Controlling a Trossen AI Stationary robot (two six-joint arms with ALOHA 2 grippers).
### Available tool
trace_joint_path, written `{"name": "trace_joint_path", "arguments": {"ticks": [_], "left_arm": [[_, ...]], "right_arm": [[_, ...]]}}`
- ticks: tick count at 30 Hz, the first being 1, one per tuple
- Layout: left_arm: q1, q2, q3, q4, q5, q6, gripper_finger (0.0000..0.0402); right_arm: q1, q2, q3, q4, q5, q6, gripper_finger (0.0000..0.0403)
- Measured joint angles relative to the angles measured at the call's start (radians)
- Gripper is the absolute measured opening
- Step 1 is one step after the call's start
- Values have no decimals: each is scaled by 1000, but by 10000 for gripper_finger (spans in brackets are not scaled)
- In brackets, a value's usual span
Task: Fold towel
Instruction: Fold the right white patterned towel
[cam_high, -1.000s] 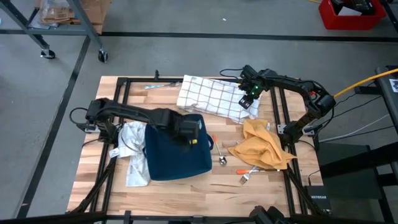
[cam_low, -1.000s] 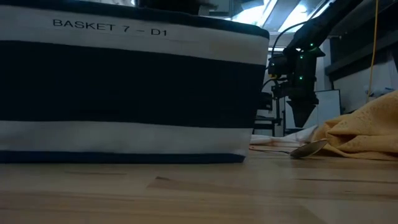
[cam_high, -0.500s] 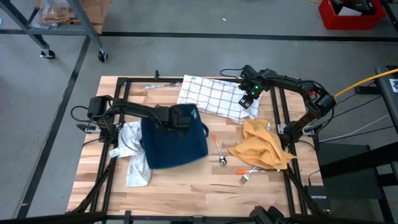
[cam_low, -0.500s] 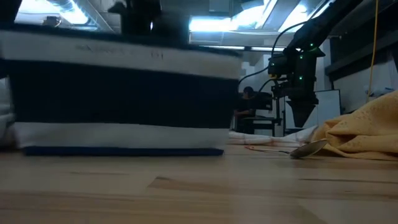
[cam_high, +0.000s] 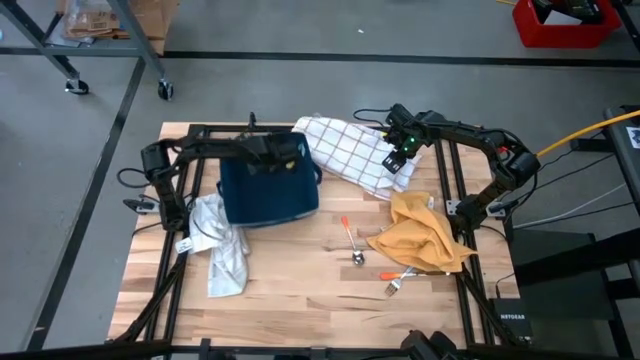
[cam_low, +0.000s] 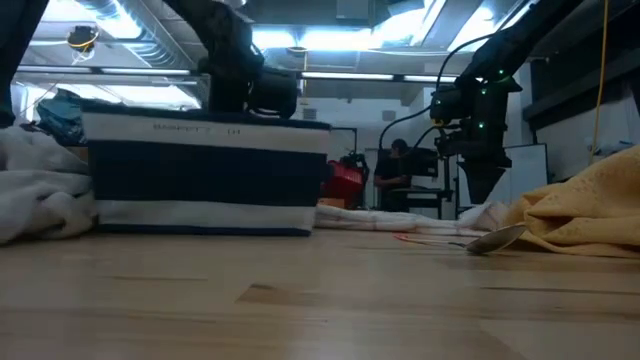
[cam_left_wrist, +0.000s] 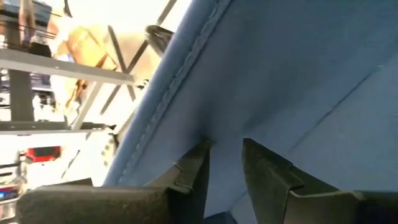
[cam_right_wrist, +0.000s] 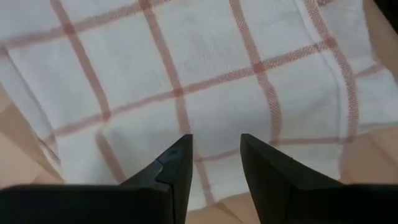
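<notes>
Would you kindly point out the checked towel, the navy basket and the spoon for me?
checked towel (cam_high: 350, 152), high view, middle of the grid-patterned cloth.
navy basket (cam_high: 268, 192), high view, its dark blue interior.
spoon (cam_high: 358, 257), high view, the metal bowl end.

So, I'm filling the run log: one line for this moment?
left end effector: pushing basket | right end effector: open above checked towel | fold: not begun

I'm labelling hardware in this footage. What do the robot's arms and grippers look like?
Both are dark, jointed arms made of slim tube-like links, with black cables trailing from them. The left gripper and right gripper each end in two flat, dark, angular fingers. The right arm's wrist carries small green lights, also seen in the low view.
</notes>
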Motion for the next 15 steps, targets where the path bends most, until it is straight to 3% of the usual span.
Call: {"name": "trace_joint_path", "arguments": {"ticks": [8, 15], "left_arm": [[168, 0, 0, 73, -4, 128, 88], [126, -92, 0, 69, 109, 200, 88]], "right_arm": [[18, 0, -19, 25, 9, 109, 138], [125, 2, -166, 201, 18, 192, 138]]}}
